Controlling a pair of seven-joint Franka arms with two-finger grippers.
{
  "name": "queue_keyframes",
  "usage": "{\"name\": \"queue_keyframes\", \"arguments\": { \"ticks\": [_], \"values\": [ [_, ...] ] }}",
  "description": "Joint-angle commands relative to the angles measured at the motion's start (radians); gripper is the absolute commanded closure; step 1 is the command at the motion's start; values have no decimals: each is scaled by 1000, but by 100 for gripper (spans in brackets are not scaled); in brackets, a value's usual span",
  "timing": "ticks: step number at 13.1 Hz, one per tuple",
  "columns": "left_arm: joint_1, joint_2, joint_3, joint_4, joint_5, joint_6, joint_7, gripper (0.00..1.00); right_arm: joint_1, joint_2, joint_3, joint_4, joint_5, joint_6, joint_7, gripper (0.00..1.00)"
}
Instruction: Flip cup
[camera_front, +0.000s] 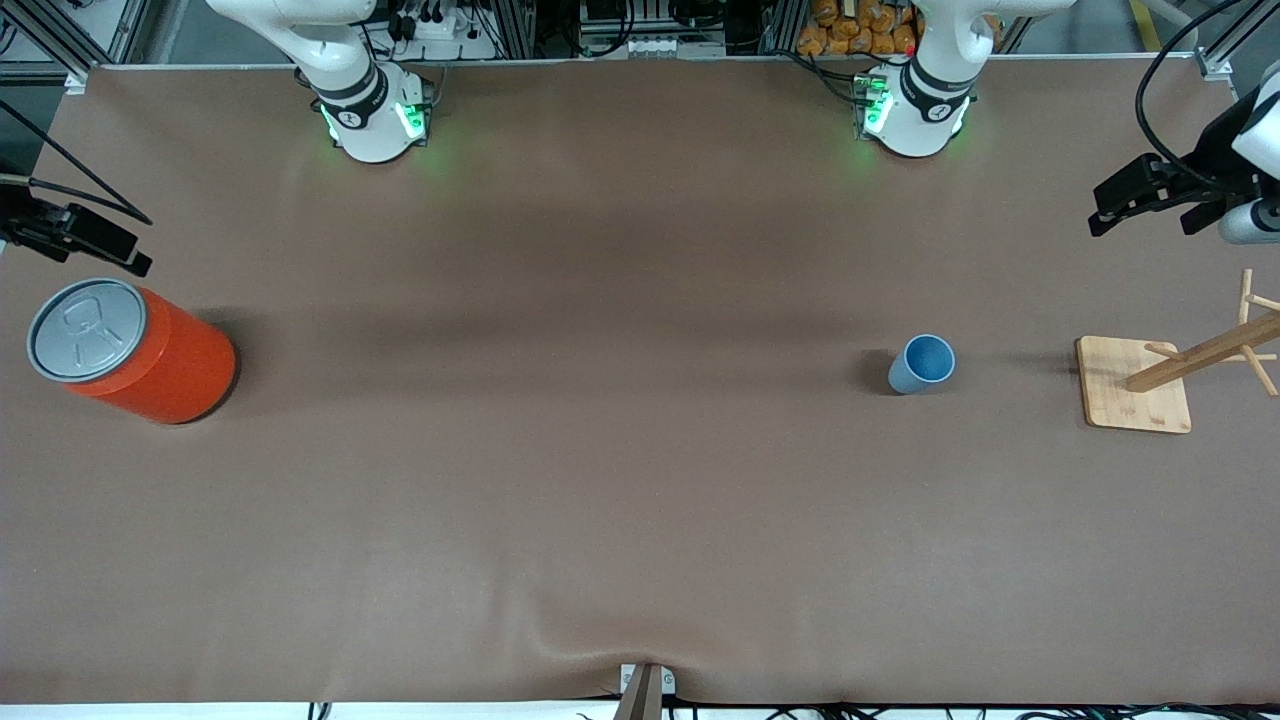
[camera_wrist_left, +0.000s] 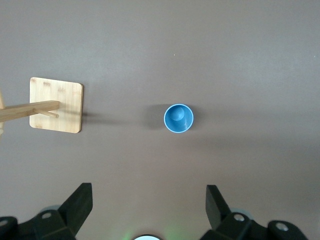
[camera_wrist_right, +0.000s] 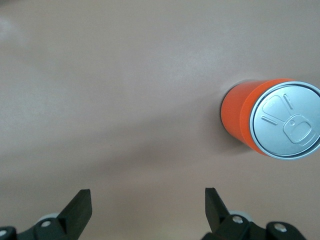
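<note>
We are seeing the blue cup (camera_front: 921, 363) standing mouth-up near the wooden rack (camera_front: 1135, 384), which fits either stage of a flip, while the left gripper (camera_wrist_left: 148, 204) is hovering spread wide above the table beside it and the right gripper (camera_wrist_right: 147, 206) is waiting, fingers apart, over the table by the orange can (camera_front: 135, 350).

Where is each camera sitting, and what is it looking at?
Front view: high up across the table, facing both arm bases; it sees the blue cup, wooden rack and orange can, with the left gripper and right gripper waiting at the table's ends.
Left wrist view: looks straight down on the cup and rack; its own open jaws show.
Right wrist view: looks down on the can; its own open jaws show.
Shared: front and left wrist views both show cup and rack; front and right wrist views both show the can.
</note>
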Motion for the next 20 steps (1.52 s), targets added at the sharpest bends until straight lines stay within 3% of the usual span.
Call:
{"name": "queue_keyframes", "arguments": {
  "ticks": [1,20],
  "values": [
    [-9,4,27,17,10,-11,-2,0,-11,-24,5,-16,2,-20,2,0],
    [-21,11,14,21,10,-11,-2,0,-11,-22,4,-7,-24,-59,-222,0]
  ]
}}
